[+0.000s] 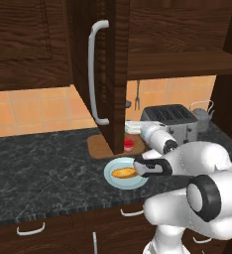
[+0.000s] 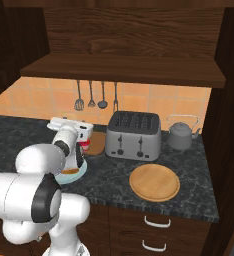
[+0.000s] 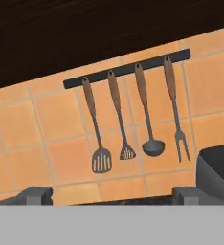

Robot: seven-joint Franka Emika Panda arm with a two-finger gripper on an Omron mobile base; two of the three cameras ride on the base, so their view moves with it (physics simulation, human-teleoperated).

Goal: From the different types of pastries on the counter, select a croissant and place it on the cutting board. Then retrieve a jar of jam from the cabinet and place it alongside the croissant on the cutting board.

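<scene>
My gripper [image 3: 113, 196] is open, its fingertips [image 3: 37, 195] wide apart with nothing between them, and it faces the tiled back wall. The white hand [image 2: 73, 126] hovers in front of the jar of jam [image 2: 83, 145], a small red jar [image 1: 129, 145] standing at the edge of the tan cutting board [image 1: 94, 147], left of the toaster. The cabinet door [image 1: 108, 74] hangs open and hides part of the board. A longer yellow roll [image 1: 124, 172] lies on a pale blue plate [image 1: 113, 182] on the counter [image 1: 43, 168]. The croissant is hidden.
A grey toaster [image 2: 134, 135] and a kettle [image 2: 180, 135] stand at the back right. A round wooden dish [image 2: 154, 182] lies near the counter's front edge. Several utensils [image 3: 128, 115] hang on a wall rail. A wooden shelf [image 2: 124, 70] runs overhead.
</scene>
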